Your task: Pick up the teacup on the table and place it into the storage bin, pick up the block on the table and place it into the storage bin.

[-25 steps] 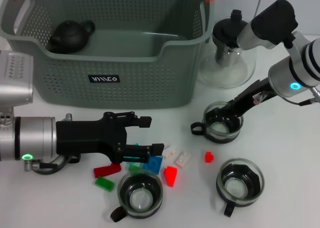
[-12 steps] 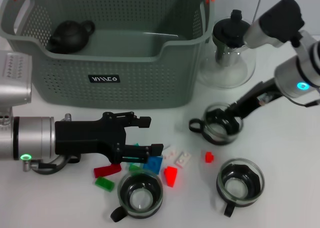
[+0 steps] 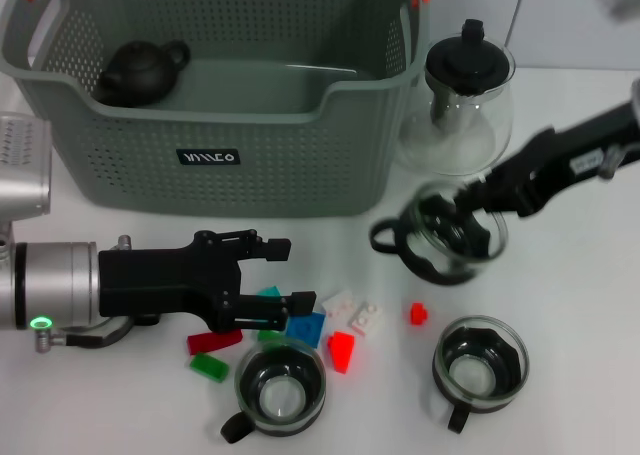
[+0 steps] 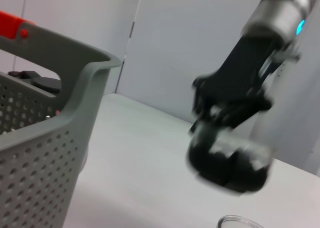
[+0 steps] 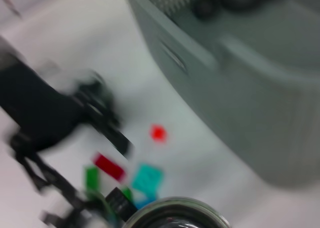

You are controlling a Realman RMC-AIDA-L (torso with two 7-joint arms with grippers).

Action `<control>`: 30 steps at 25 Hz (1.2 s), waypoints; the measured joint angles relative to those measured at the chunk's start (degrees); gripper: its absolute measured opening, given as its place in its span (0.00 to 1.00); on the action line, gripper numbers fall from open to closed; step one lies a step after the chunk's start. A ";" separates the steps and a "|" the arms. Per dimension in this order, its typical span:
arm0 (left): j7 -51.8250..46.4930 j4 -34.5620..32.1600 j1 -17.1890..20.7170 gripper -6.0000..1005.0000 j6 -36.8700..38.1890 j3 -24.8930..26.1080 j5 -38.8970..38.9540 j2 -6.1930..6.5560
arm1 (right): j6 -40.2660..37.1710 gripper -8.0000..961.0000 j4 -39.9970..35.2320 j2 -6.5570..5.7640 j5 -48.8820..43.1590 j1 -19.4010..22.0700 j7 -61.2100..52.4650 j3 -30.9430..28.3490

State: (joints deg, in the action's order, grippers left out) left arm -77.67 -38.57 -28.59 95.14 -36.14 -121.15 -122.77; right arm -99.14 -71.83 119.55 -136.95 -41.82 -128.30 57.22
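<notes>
So the right gripper (image 3: 478,207) is clamping the rim of a glass teacup with a black base and handle (image 3: 443,237), and the cup is hanging off the white desk (image 3: 570,305), tilted, with its handle sticking out toward the robot's left. It's held off the front right corner of the big grey-green perforated storage bin (image 3: 220,105), in front of the glass teapot with the black lid (image 3: 462,95). In the left wrist view the cup (image 4: 227,160) is clearly in the air under the gripper (image 4: 225,115), well apart from the bin's rim (image 4: 75,95).

The left gripper (image 3: 285,273) is lying low over the desk, pointing to the right, its two black fingers spread with nothing between them. Its lower fingertip is right at the pile of small plastic blocks: a blue square block (image 3: 305,329), a teal one (image 3: 268,295), a flat red block (image 3: 214,341), a green block (image 3: 208,366), a red wedge block (image 3: 341,351), two white blocks (image 3: 353,311) and a tiny red one (image 3: 418,313) off by itself. The flat red block's long axis is running roughly left to right.

Two more glass teacups are standing upright near the front edge, one (image 3: 280,392) just under the blocks, one (image 3: 479,359) to the right. A dark round teapot (image 3: 140,70) is already sitting in the bin's back left corner, leaving most of the bin floor free.
</notes>
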 joint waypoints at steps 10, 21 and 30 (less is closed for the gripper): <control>0.41 0.14 0.01 0.82 0.03 0.10 0.04 0.08 | -2.44 0.07 -7.14 -0.97 13.10 -8.62 -3.97 -7.09; 0.04 -0.24 -0.41 0.82 0.30 0.11 0.03 0.14 | 25.10 0.07 20.16 -3.54 1.88 -29.70 -2.02 -2.43; 0.03 -0.28 -0.49 0.82 0.57 0.11 0.03 0.17 | 47.00 0.07 40.61 -2.76 -3.55 -34.51 1.58 3.18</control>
State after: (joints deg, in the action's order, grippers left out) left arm -77.64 -38.85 -29.08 95.72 -36.03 -121.11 -122.61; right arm -52.15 -31.22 116.79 -140.49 -76.33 -126.72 60.40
